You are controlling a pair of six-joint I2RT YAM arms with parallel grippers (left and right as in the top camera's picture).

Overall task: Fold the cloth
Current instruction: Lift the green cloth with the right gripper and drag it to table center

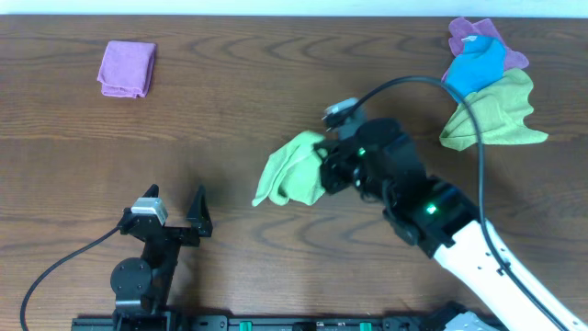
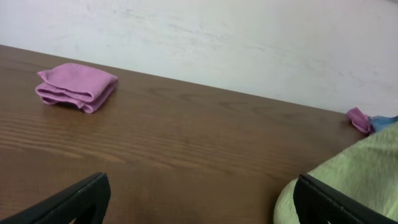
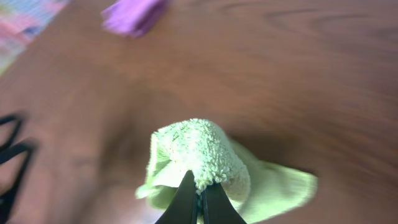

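Observation:
A light green cloth (image 1: 287, 171) lies bunched near the middle of the table. My right gripper (image 1: 327, 164) is shut on its right edge and holds that part lifted; in the right wrist view the cloth (image 3: 202, 149) hangs over the closed fingertips (image 3: 199, 190). My left gripper (image 1: 175, 210) is open and empty at the front left, well left of the cloth. In the left wrist view the cloth (image 2: 360, 168) shows behind the right finger.
A folded purple cloth (image 1: 127, 68) lies at the back left; it also shows in the left wrist view (image 2: 76, 86). A pile of purple, blue and olive cloths (image 1: 487, 87) sits at the back right. A black cable arcs over the right arm.

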